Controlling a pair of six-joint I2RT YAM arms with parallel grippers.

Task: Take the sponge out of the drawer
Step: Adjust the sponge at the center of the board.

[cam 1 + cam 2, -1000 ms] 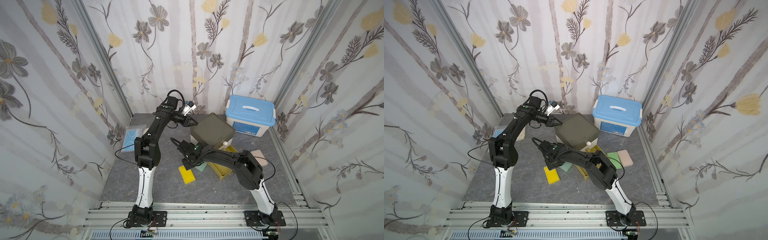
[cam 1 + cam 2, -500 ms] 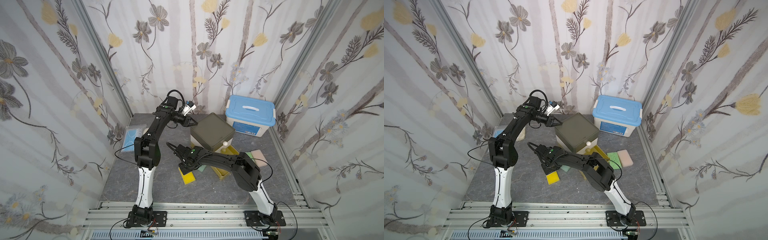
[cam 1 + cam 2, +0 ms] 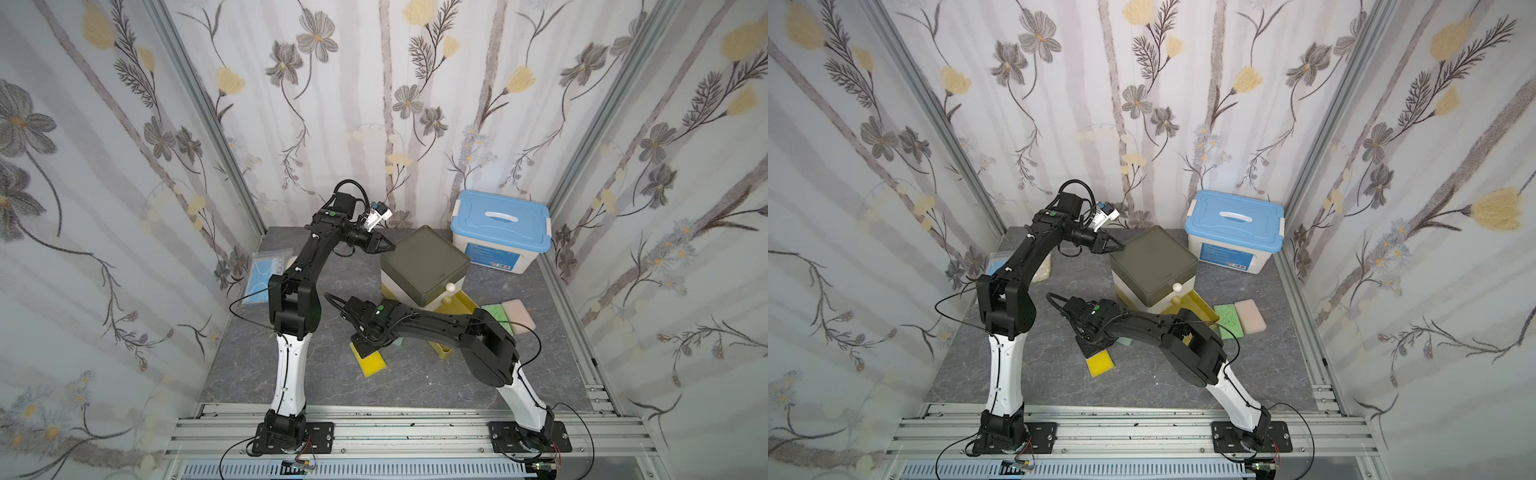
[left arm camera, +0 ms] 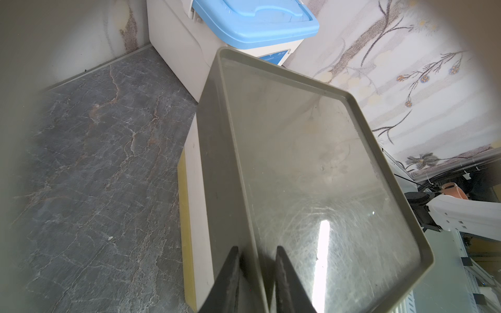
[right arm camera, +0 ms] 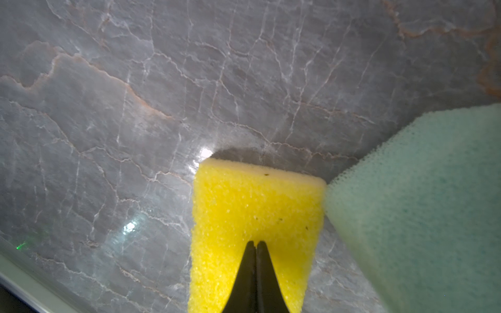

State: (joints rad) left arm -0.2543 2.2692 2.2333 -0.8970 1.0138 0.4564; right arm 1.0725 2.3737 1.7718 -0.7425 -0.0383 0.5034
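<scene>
A yellow sponge (image 3: 372,362) (image 3: 1101,363) (image 5: 254,206) lies flat on the grey table in front of the drawer unit (image 3: 424,262) (image 3: 1152,266). The unit's low yellow drawer (image 3: 467,305) (image 3: 1204,309) is pulled out. My right gripper (image 3: 365,348) (image 3: 1094,347) (image 5: 255,244) is shut with nothing between its fingers, its tips over the sponge's far end. Whether they touch the sponge I cannot tell. My left gripper (image 3: 388,246) (image 3: 1121,248) (image 4: 256,248) is shut on the raised rim of the unit's olive top.
A pale green sponge (image 5: 420,203) (image 3: 397,341) lies right beside the yellow one. A green sponge (image 3: 496,313) and a pink sponge (image 3: 519,311) lie to the right of the drawer. A blue-lidded box (image 3: 500,232) stands at the back right, a plastic bag (image 3: 266,274) at the left wall.
My right gripper has swung left and toward the table's front, from beside the pale green sponge to over the yellow sponge. The left arm has not moved.
</scene>
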